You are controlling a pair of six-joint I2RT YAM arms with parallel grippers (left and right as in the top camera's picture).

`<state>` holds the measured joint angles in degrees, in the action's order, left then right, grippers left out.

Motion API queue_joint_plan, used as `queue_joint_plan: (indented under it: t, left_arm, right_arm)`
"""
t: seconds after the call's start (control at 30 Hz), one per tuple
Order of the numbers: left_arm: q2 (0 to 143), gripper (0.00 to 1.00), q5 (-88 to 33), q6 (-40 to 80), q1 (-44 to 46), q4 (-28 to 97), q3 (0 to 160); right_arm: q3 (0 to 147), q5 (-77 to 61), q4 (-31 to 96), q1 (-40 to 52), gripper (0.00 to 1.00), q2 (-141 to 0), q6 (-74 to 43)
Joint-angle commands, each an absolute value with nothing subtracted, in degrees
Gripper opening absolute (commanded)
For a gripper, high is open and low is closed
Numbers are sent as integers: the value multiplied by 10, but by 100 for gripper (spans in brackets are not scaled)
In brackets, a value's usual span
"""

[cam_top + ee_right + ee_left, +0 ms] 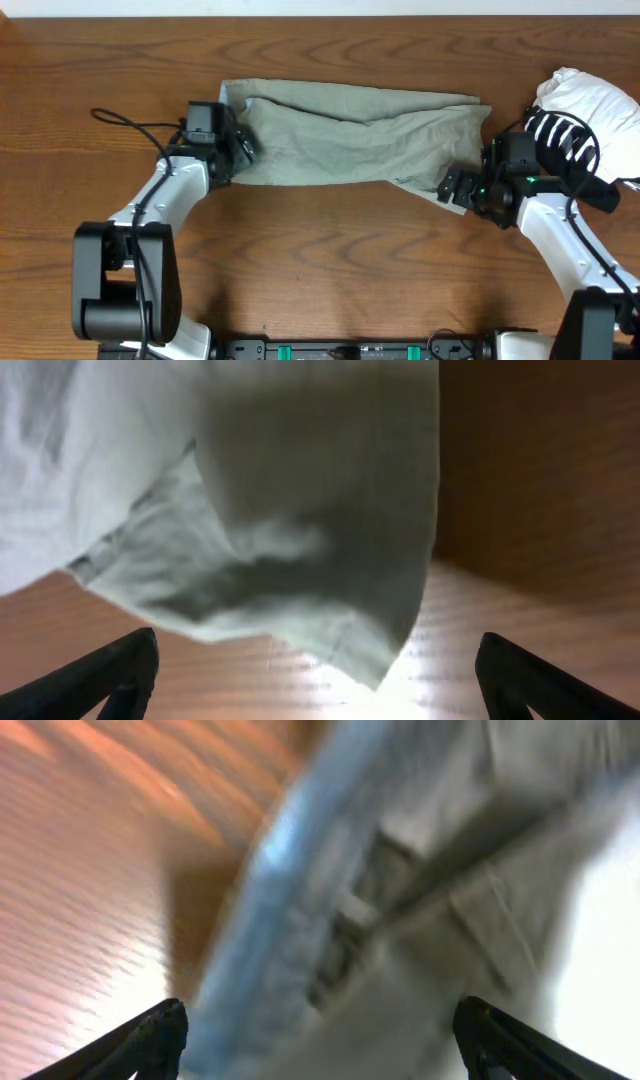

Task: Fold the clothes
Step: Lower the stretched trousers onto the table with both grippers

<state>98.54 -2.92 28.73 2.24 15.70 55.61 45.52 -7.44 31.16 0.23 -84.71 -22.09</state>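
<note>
Trousers [360,135], light khaki, are laid as a long band across the far middle of the counter [320,270], running L to R. A lengthwise fold ridge is seen along the upper part, w/ creases toward the R end.

L claw [240,150] is positioned at the L short edge of the trousers. Contact can't be settled from the overhead view. In L wrist view its fingertips [150,1035] are spread wide, so the claw is released, nothing gripped. Cloth fills most of that view, badly blurred. Stitched seams are only just made out, w/ bare wood at L.

R claw [455,187] is positioned at the lower R corner of the trousers. In R wrist view its fingertips [120,665] are likewise far apart, so it is released too. The cloth corner lies just ahead of them, w/ wood showing below and at R.

White bundle w/ black stripes [585,105] is noted at the far R of the counter, apart from the trousers. Black cable [120,120] is looped off the L arm.
</note>
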Motion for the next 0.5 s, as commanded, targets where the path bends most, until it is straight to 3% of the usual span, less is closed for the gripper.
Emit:
queue_joint_plan:
  t: [0.0,0.07,0.33,0.47]
  left_arm:
    - [988,86,-8,309,-5,150,554]
    - [988,82,-8,318,-18,143,554]
    - [988,82,-10,318,-35,132,554]
    - [988,82,-67,317,-35,145,554]
  right_arm:
    - [452,-46,294,1,99,-867,-222]
    - [452,-45,283,1,99,-884,-222]
    - [452,-45,259,1,99,-953,-223]
    - [452,-39,251,1,99,-975,-230]
